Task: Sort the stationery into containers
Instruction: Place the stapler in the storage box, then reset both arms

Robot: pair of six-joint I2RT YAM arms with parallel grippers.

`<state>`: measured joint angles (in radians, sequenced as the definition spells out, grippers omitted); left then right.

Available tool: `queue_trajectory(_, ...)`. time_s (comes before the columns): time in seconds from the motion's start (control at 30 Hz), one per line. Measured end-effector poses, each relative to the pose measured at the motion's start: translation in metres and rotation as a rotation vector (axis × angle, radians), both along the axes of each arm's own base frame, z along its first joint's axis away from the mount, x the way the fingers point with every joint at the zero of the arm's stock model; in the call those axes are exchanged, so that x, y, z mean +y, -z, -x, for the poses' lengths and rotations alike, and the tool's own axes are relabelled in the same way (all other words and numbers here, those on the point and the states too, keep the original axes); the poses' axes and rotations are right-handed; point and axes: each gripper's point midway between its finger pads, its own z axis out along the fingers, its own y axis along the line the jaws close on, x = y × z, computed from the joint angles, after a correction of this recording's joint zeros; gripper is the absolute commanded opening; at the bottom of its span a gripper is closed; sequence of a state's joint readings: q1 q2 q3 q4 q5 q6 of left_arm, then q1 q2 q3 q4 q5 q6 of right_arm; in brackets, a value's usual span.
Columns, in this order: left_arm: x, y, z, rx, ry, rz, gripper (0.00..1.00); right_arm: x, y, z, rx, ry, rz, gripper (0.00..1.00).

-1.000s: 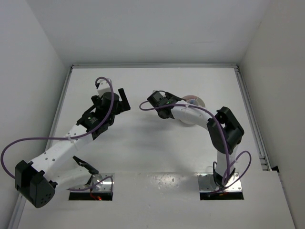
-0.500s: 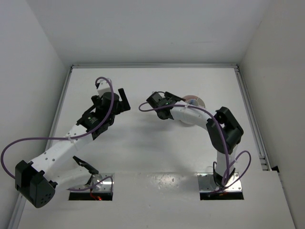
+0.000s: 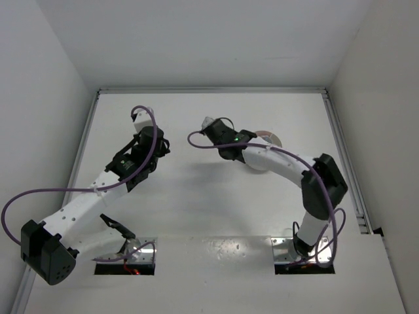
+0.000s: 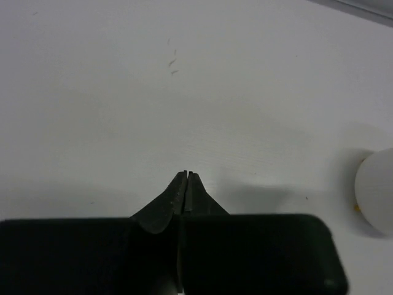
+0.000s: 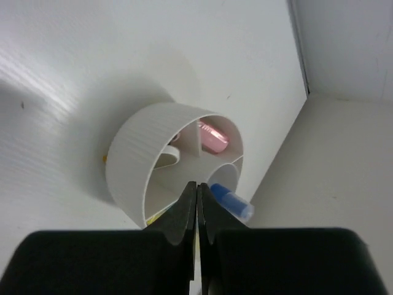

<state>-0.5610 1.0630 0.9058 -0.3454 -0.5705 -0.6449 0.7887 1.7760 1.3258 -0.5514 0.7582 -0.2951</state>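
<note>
The white round dish (image 5: 138,161) with inner dividing walls stands just ahead of my right gripper (image 5: 197,184), which is shut with nothing between its fingers. Inside the dish lie a pink stick (image 5: 213,136) in a far compartment, a clear blue-capped bottle (image 5: 232,201) sticking out over the near rim, and a bit of yellow (image 5: 156,216) low down. In the top view the dish (image 3: 271,138) is mostly hidden behind the right arm. My left gripper (image 4: 186,174) is shut and empty over bare table, with the dish (image 4: 376,190) at that view's right edge.
White walls close the table at the back and on both sides, and a metal rail (image 3: 344,150) runs along the right edge. A tiny yellow speck (image 4: 356,208) lies against the dish's base. The left gripper (image 3: 162,147) sits left of centre.
Both grippers have gone from open to shut. The right arm's elbow has swung out to the right and its wrist has turned by the dish. The left arm has stayed in place.
</note>
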Motion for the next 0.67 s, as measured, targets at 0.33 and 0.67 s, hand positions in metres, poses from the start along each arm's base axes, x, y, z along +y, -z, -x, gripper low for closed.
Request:
queue_trajectory(0.33, -0.011, 0.041, -0.010, 0.132, 0.051, -0.102, 1.00, -0.060, -0.139, -0.045, -0.457, 0.245, -0.501, 0.99)
queue_trajectory(0.67, -0.045, 0.093, -0.006, 0.369, 0.252, -0.160, 1.00, -0.159, -0.098, 0.015, -0.561, 0.433, -0.536, 0.99)
